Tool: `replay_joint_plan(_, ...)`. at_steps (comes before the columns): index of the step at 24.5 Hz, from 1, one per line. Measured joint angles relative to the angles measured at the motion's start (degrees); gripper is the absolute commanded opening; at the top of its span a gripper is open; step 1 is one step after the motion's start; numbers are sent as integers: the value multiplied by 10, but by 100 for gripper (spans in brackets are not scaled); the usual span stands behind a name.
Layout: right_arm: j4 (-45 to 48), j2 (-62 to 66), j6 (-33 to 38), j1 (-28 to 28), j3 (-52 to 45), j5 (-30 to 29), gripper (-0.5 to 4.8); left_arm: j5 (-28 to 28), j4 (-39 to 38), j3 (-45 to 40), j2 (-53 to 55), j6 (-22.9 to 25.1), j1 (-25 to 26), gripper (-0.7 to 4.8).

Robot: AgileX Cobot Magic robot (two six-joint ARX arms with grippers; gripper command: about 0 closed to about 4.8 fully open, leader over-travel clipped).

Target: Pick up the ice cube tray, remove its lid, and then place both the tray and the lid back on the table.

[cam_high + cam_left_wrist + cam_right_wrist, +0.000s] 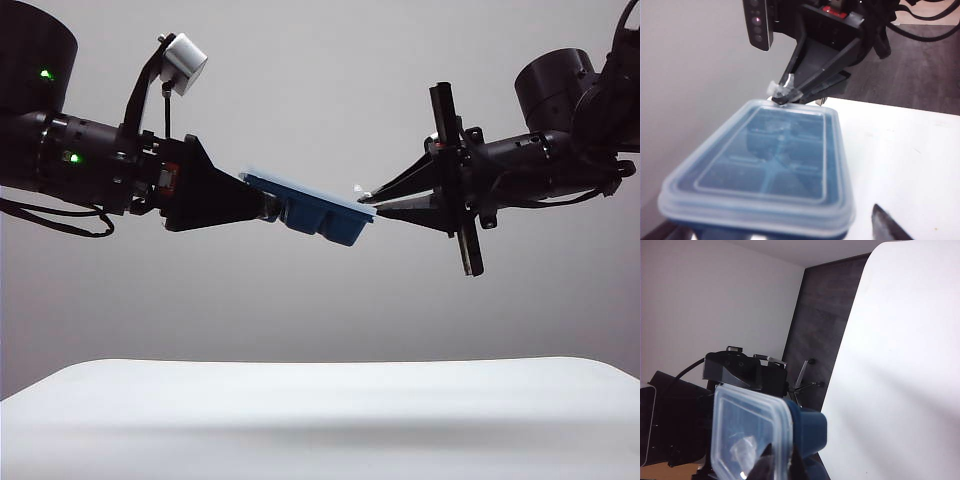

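- Setting: a robot test room or lab, not a home.
- Evidence: bare white table (320, 420) against a plain grey wall (320, 80).
- Dark wood-look floor (920, 65) beside the table.
- Loose black cables (930, 20) hang from the robot arms.

Low table-level exterior; close wrist cameras

Plain pale wall (320, 60); dark wood-look floor (920, 70)
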Motion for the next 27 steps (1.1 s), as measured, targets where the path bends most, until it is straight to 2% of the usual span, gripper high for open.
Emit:
replay_joint_plan(3,0,0,0,0,0,0,-9,-17,0,0,0,0,-9,479)
replay_joint_plan(6,0,0,0,9,0,0,-9,-59,0,0,0,0,-33,479)
replay_joint_plan(14,0,0,0,11,0,-3,-9,-70,0,0,0,4,-37,479)
replay_joint_plan(18,-1,0,0,11,0,-4,-9,-67,0,0,0,4,-37,413)
replay_joint_plan(19,-4,0,0,11,0,-4,-9,-63,0,0,0,4,-37,360)
replay_joint_plan(21,-5,0,0,11,0,-7,-9,-63,0,0,0,4,-37,317)
replay_joint_plan(27,-6,0,2,11,0,-12,-9,-59,0,0,0,4,-37,303)
